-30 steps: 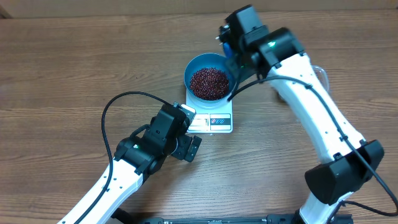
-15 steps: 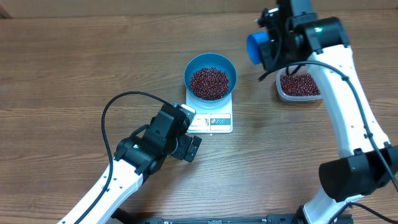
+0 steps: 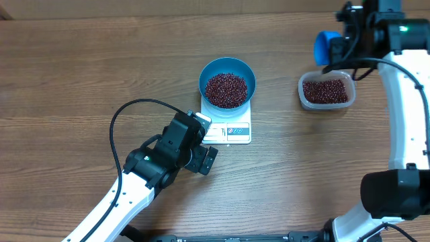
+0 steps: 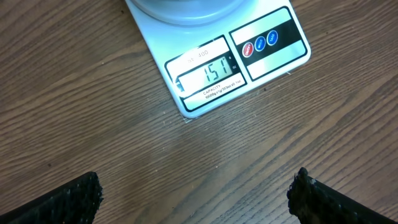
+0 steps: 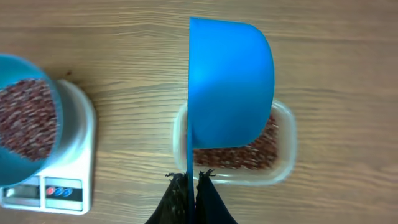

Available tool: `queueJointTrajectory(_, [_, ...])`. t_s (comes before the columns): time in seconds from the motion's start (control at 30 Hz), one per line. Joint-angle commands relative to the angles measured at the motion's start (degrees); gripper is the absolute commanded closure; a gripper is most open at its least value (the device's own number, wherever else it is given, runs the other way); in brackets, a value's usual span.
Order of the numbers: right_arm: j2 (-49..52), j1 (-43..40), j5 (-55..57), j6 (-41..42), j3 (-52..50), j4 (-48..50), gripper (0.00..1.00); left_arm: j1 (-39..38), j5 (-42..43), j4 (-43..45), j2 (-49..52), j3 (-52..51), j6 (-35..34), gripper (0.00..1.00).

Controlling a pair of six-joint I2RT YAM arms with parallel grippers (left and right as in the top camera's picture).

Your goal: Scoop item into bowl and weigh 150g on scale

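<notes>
Wood-grain planks in a warm brown run side to side across the bench point(image 3: 80, 60), which fills almost the whole overhead frame; only a thin pale strip shows beyond its far edge along the top, too narrow to tell what it is. Near the upper middle sits the white scale point(image 3: 218, 132), its display and buttons on the lower edge, and the left wrist view reads 151 on that display point(image 4: 208, 73). The blue bowl point(image 3: 228, 62) stands on the scale's platform, covering most of it, with the dark red-brown beans point(image 3: 226, 90) heaped inside. At the right of the frame, well apart from the scale, a clear plastic tub point(image 3: 302, 94) rests on the bare wood with more beans point(image 3: 326, 91) in it. The right hand point(image 5: 191, 180), in the upper right corner overhead, is clenched on the thin handle of a blue scoop point(image 3: 326, 46), which is turned on its side near the tub's upper left corner; its contents cannot be seen. The left hand point(image 4: 196, 199) hangs released, fingers wide apart, over bare wood just below the scale's front edge, touching nothing. A black cable point(image 3: 127, 117) loops over the lower left of the bench
</notes>
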Motion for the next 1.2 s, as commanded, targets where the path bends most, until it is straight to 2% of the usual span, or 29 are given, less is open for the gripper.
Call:
queueJointTrajectory(0.0, [-1.97, -3.34, -0.28, 0.74, 1.86, -0.66, 0.96, 0.35, 0.46, 0.02, 0.09, 1.27, 0.68, 0.00])
queueJointTrajectory(0.2, [-1.53, -5.79, 0.59, 0.74, -2.14, -1.38, 0.96, 0.35, 0.46, 0.02, 0.09, 1.27, 0.68, 0.00])
queueJointTrajectory(0.77, [-1.51, -5.81, 1.64, 0.96, -11.82, -0.42, 0.96, 0.35, 0.46, 0.02, 0.09, 1.27, 0.66, 0.01])
queueJointTrajectory(1.07, [-1.53, -5.81, 1.25, 0.92, -12.02, -0.04, 0.96, 0.35, 0.46, 0.02, 0.09, 1.27, 0.66, 0.00])
queueJointTrajectory(1.17, [-1.60, -5.77, 0.13, 0.92, -9.18, -0.61, 0.96, 0.35, 0.46, 0.02, 0.09, 1.27, 0.66, 0.00])
